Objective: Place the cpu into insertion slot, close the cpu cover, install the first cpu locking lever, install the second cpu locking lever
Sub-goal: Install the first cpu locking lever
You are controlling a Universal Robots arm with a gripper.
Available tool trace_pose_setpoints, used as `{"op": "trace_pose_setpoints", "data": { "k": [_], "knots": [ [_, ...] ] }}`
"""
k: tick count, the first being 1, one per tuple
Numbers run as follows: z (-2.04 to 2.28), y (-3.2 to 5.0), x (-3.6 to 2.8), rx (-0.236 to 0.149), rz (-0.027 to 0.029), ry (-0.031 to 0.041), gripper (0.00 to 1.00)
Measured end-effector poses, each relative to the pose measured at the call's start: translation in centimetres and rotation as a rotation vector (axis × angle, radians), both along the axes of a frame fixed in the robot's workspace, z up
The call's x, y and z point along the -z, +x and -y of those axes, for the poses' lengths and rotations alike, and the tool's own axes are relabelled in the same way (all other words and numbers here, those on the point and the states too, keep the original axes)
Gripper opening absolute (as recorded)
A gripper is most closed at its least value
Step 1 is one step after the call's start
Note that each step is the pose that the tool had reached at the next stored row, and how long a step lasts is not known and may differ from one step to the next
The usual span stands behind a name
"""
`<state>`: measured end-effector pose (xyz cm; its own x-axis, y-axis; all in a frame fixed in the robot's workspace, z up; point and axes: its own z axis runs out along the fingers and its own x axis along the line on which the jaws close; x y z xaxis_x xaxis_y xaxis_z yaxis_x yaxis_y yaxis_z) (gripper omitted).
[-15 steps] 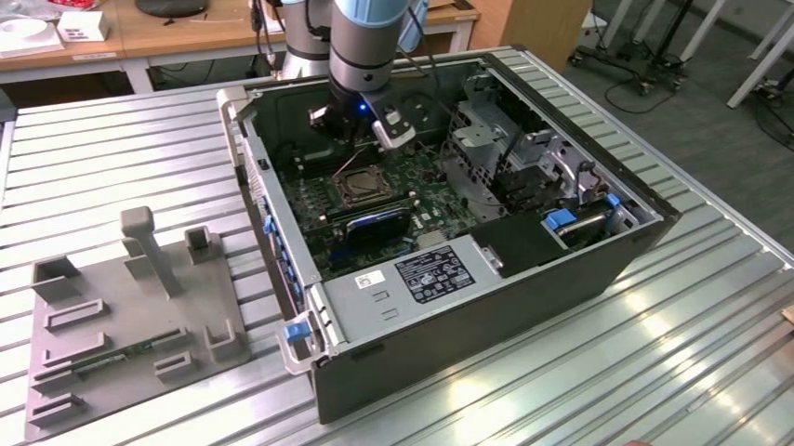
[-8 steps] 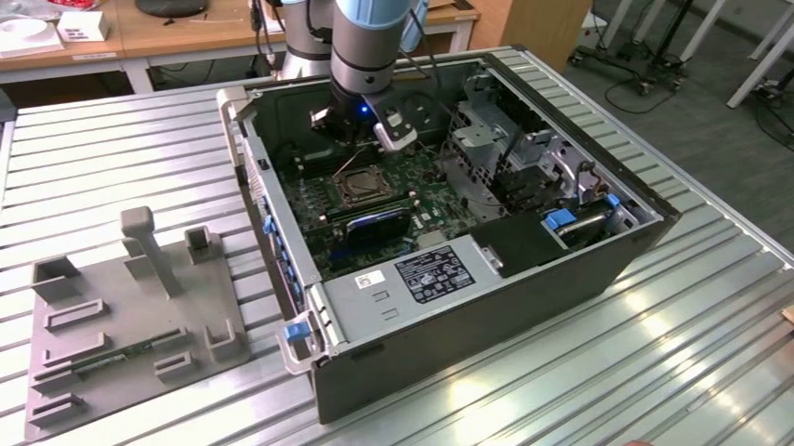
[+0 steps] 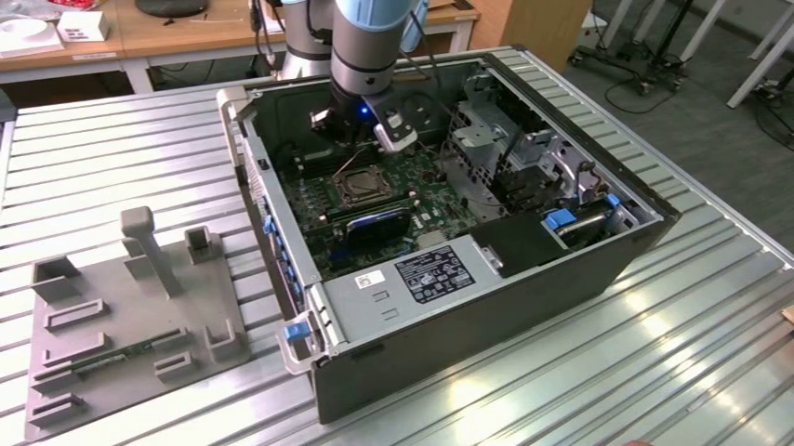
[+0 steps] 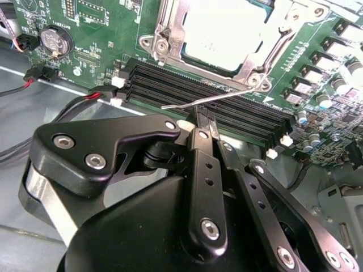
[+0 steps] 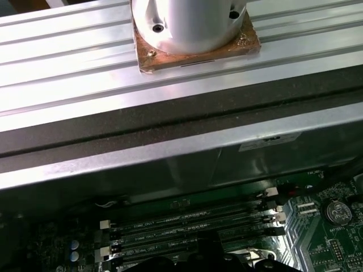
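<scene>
1. Pale silvery-tan metal marks the cpu (image 4: 227, 31): a flat square face, bright and plain, sitting inside the insertion slot (image 3: 363, 187).
2. Lying flat over the insertion slot, the cpu cover (image 4: 170, 25) is a thin silver-grey frame. Its large square window leaves the chip's face showing, and screw heads sit at its corners.
3. Just outside the insertion slot's edge, a thin silver locking lever (image 4: 227, 97) stretches as a bare rod across the long black memory slots (image 4: 159, 85).
4. The gripper (image 4: 205, 119) hangs just beside the insertion slot, over those memory slots.
5. Its black fingers (image 4: 198, 136) are drawn close together with barely a sliver between them. Their tips reach right up to the lever rod, and the rod is not pinched between them.
6. Green circuit board surrounds the insertion slot, with a round coin battery (image 4: 54, 39) well apart from it, beyond the end of the memory slots.
7. In the exterior view the insertion slot lies deep in an open computer case (image 3: 496, 307) that rests on a ribbed metal counter (image 3: 125, 158).
8. A grey fixture plate (image 3: 125, 325) sits on the counter, far from the insertion slot and outside the case.
</scene>
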<state>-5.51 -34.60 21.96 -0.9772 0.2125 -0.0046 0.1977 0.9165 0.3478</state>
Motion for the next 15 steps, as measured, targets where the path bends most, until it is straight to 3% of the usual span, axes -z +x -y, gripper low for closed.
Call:
{"op": "trace_pose_setpoints", "data": {
  "k": [15],
  "knots": [
    [0.0, -0.01, 0.83, 0.0, -0.0002, -0.0003, 0.1]
  ]
}}
